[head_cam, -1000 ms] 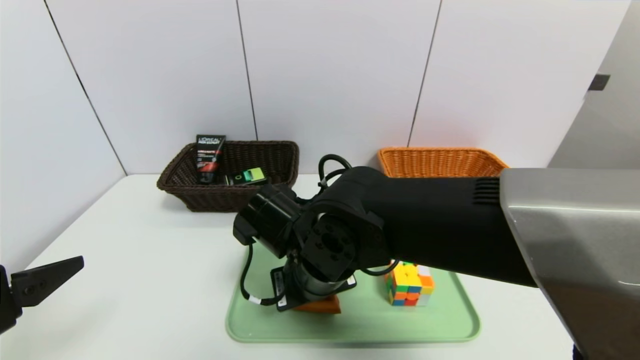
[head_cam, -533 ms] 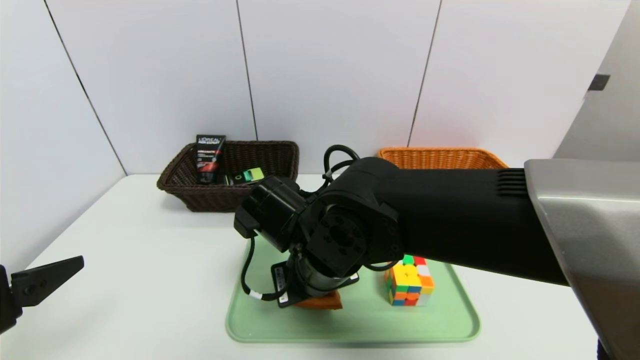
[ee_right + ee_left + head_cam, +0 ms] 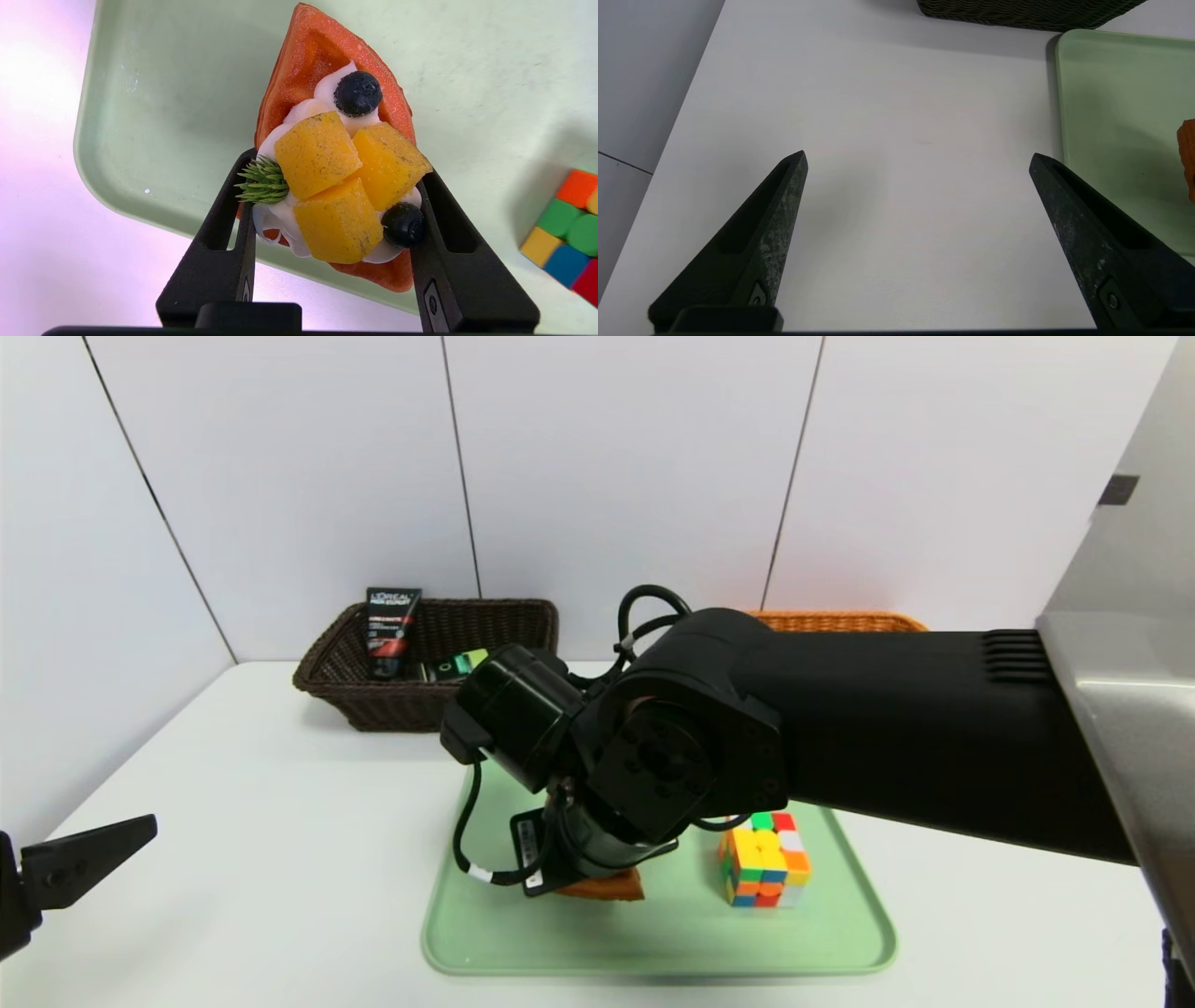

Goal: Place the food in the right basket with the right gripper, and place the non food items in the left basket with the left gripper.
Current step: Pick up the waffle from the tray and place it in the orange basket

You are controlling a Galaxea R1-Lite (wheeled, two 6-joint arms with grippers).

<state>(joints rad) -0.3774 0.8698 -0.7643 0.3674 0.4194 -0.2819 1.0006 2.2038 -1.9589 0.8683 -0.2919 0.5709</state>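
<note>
Two wicker baskets behind green tray [image 3: 653, 947]: one dark brown basket [image 3: 411, 705], one orange-tan basket [image 3: 840, 620], mostly hidden by arm. One tray. On tray: one puzzle cube [image 3: 764, 859], one waffle wedge [image 3: 327, 186]. On wedge: three yellow fruit cubes, two dark berries, one green sprig. In dark basket, behind tray: one black tube [image 3: 390, 627], one black bottle with green label [image 3: 456, 664]. Non-food items: three. Food items: one.

The right arm [image 3: 840, 728] hides most of the waffle [image 3: 607, 889], much of the orange basket [image 3: 831, 621] and part of the green tray [image 3: 653, 943], while the puzzle cube [image 3: 572, 233] is cut off at the right wrist view's edge.
</note>
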